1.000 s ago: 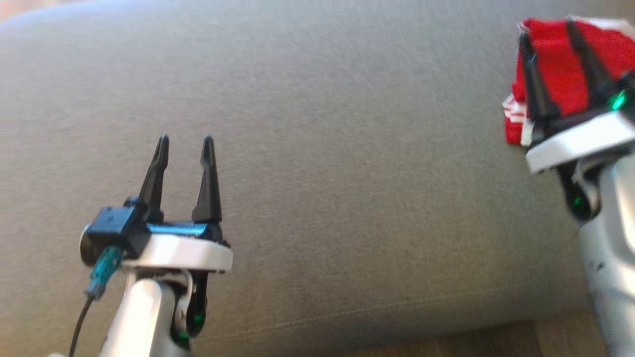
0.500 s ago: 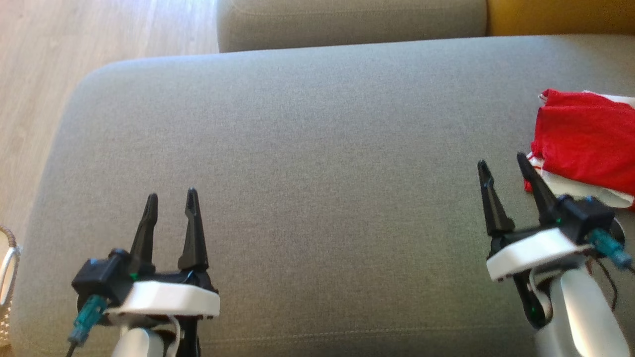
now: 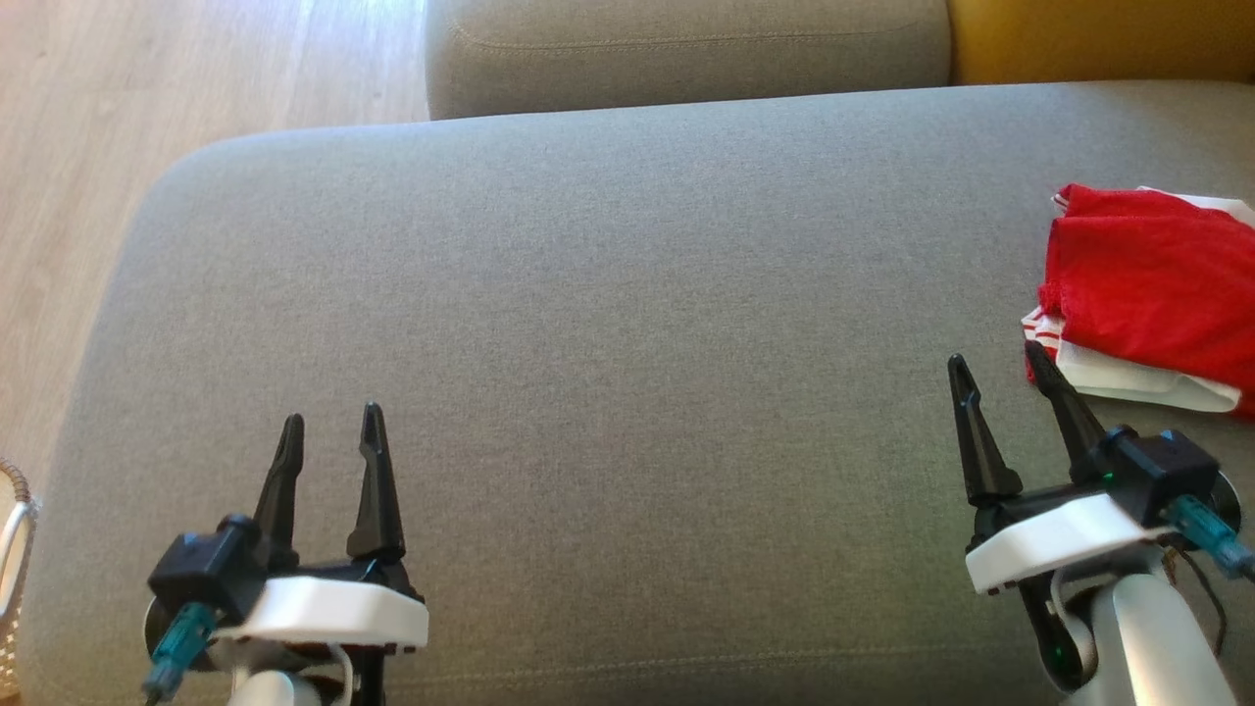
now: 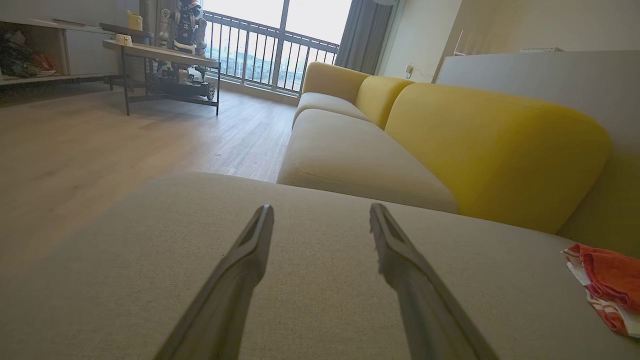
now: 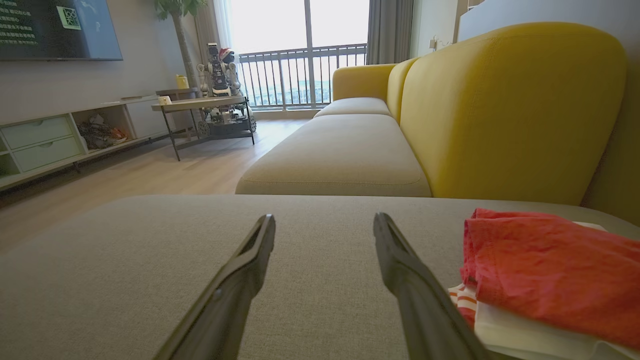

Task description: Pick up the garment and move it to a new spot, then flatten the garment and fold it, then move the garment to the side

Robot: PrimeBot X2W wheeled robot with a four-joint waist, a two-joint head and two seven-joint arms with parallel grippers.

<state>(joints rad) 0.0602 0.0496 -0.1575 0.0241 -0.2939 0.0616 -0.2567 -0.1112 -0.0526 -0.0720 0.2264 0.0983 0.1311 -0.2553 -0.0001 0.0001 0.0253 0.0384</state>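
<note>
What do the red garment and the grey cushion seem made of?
Red garment: thin soft cloth, likely a cotton knit, matte; it creases and sags at its folds, white and striped parts beneath. Grey cushion: woven upholstery fabric, matte; fine weave texture and a stitched seam along its front edge.

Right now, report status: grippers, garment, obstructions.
Left gripper open, empty. Right gripper open, empty. Garment folded on cushion, beside right gripper. No obstruction seen.

garment (image 3: 1147,284), seemingly folded, partly off-frame
</note>
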